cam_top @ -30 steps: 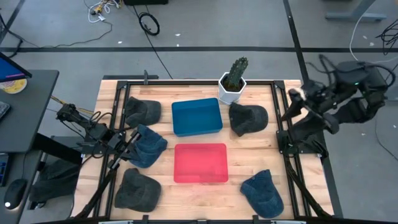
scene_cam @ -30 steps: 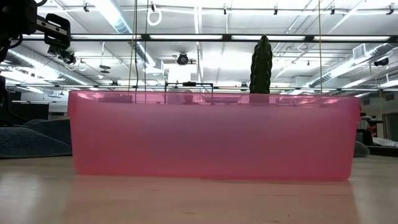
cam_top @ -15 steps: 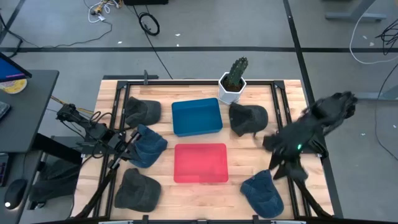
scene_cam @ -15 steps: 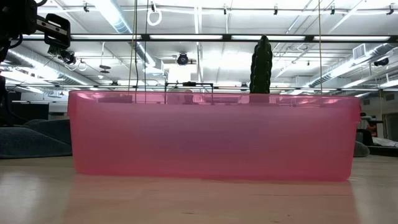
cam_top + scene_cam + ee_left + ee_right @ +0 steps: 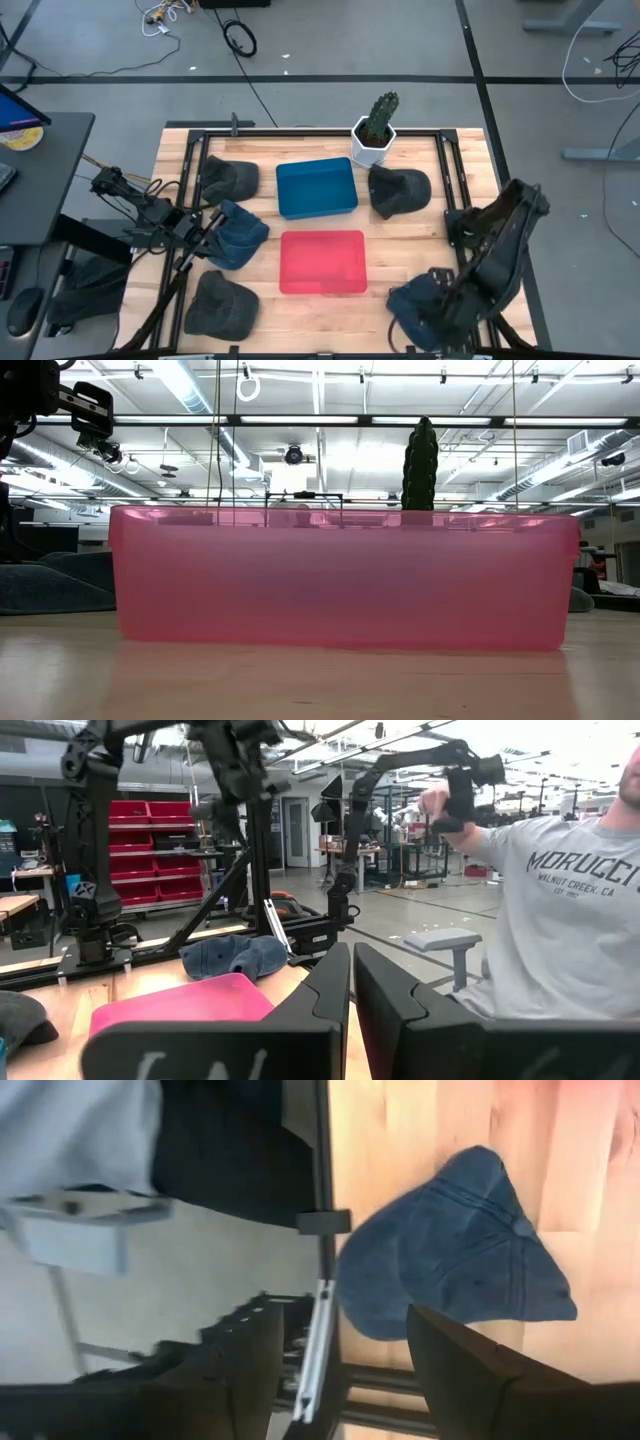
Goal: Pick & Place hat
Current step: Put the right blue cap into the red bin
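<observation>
Above the blue hat [image 5: 455,1255] at the table's near right corner, my right gripper [image 5: 340,1360] hangs spread wide; soft, light denim, so I'd pinch the crown.

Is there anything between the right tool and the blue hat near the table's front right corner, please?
Nothing visible. The open right tool hangs just over the blue hat, with the black frame rail on one side of it and bare wooden table on the other.
</observation>
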### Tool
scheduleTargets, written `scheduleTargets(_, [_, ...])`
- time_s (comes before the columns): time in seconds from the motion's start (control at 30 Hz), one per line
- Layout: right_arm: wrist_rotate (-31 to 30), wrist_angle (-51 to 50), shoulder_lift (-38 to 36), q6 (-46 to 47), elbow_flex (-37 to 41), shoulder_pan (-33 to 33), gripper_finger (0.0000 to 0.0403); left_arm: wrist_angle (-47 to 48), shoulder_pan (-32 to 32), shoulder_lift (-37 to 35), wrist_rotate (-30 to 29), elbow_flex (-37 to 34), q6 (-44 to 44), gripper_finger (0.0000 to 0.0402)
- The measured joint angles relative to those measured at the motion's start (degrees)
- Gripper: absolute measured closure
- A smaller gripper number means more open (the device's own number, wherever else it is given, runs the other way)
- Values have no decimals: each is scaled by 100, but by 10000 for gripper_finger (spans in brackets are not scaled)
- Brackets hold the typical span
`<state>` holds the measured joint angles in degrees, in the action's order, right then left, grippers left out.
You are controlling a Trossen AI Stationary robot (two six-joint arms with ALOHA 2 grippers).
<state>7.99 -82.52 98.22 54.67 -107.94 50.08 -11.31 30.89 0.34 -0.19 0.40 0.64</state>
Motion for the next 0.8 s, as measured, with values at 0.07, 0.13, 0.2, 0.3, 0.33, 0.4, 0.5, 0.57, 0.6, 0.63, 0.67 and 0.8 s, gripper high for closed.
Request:
scheduleTargets(0.07, [-97, -10, 230, -36, 2, 96, 186, 0, -1, 1, 0, 2, 1, 381])
scheduleTargets(0.13, [-161, -93, 445, -230, 6, 144, 186, 1, 0, 1, 0, 0, 0, 381])
scheduleTargets(0.2, [-441, -248, 606, -361, 10, 172, 185, 0, -2, 0, 0, 0, 0, 381])
scheduleTargets(0.3, [-1001, -319, 774, -402, 9, 191, 186, 0, -1, 1, 0, 1, 1, 381])
scheduleTargets(0.33, [-1053, -260, 825, -429, 9, 189, 185, 0, -1, 1, 0, 1, 2, 381])
scheduleTargets(0.4, [-1125, -166, 872, -455, 20, 190, 185, 0, -2, 0, 0, 0, 1, 381])
scheduleTargets(0.5, [-1332, 143, 861, -501, 316, 208, 185, 0, -2, 0, 0, 2, 0, 381])
scheduleTargets(0.57, [-1296, 369, 861, -555, 693, 235, 185, 1, -1, 0, 0, 2, 0, 381])
scheduleTargets(0.6, [-1150, 492, 861, -547, 912, 235, 185, 0, 0, 0, 0, 1, 0, 381])
scheduleTargets(0.63, [-985, 645, 861, -534, 1138, 235, 185, 0, -2, 0, 0, 2, 1, 381])
scheduleTargets(0.67, [-828, 839, 861, -517, 1359, 235, 185, 0, 0, 0, 0, 1, 1, 381])
scheduleTargets(0.8, [-425, 1687, 861, -544, 2105, 246, 185, 0, 0, 0, 0, 2, 0, 381])
